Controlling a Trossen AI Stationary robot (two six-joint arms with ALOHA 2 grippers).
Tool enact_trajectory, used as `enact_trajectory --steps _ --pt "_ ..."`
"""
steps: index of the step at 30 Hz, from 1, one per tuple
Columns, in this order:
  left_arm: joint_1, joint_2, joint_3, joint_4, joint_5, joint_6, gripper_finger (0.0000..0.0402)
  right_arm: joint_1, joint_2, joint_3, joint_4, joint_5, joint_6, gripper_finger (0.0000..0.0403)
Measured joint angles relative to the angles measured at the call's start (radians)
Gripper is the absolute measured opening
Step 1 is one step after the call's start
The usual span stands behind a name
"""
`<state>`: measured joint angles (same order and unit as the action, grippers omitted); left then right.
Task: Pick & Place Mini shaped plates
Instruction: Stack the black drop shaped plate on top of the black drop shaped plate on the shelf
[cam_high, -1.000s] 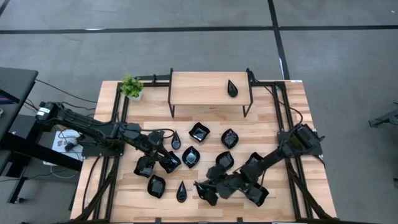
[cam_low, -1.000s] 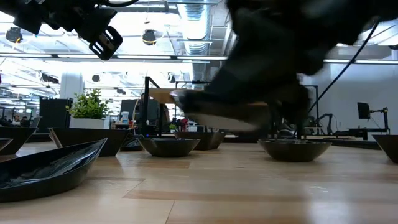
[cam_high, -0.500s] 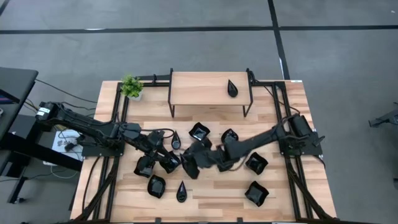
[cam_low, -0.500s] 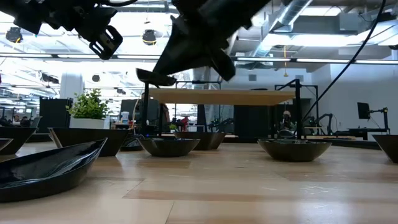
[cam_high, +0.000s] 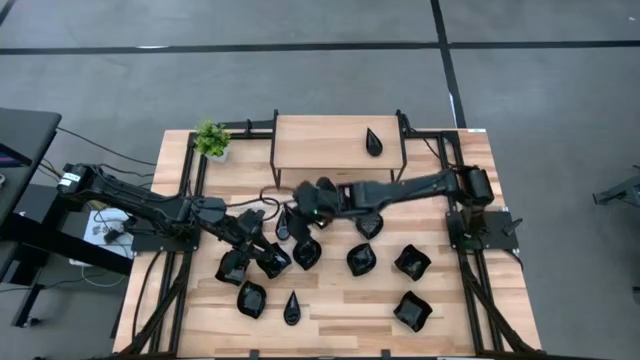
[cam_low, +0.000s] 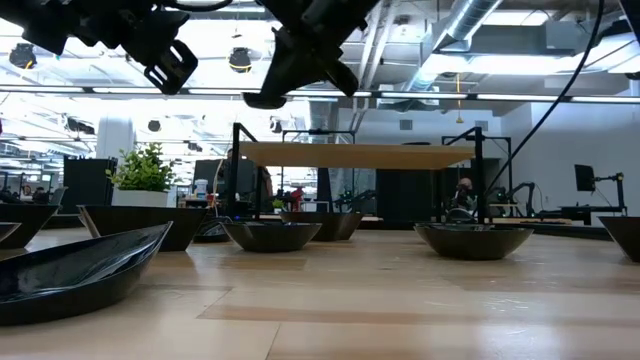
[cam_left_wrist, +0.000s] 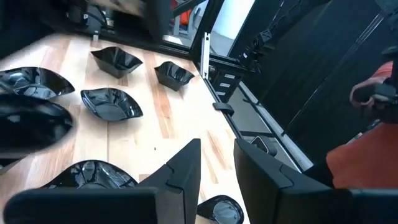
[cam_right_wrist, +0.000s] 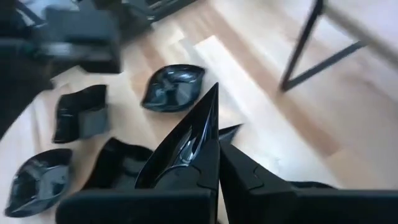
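- Above mid-tabletop (cam_high: 470, 300), just before the small raised shelf (cam_high: 330, 142): right gripper (cam_right_wrist: 211, 158) clamped on a black plate (cam_right_wrist: 183, 146), held aloft.
- Left gripper (cam_left_wrist: 214, 165) over left-side plates (cam_high: 250, 265), fingers apart, empty.
- Other plates lie scattered; one on shelf.

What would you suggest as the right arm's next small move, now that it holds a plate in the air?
Probably carry on toward the raised wooden shelf and lower there. The right gripper, jaws shut on a teardrop plate, hangs just in front of the shelf, where one teardrop plate already sits. The left gripper waits over the table.
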<state>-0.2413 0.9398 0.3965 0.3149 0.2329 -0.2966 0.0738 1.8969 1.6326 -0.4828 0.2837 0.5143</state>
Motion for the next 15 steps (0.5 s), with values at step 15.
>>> enact_trajectory --steps 15 --pt "0.0 0.0 0.0 0.004 0.0 0.0 0.0097 -0.178 0.0 0.292 -0.36 -0.029 -0.129 0.0"
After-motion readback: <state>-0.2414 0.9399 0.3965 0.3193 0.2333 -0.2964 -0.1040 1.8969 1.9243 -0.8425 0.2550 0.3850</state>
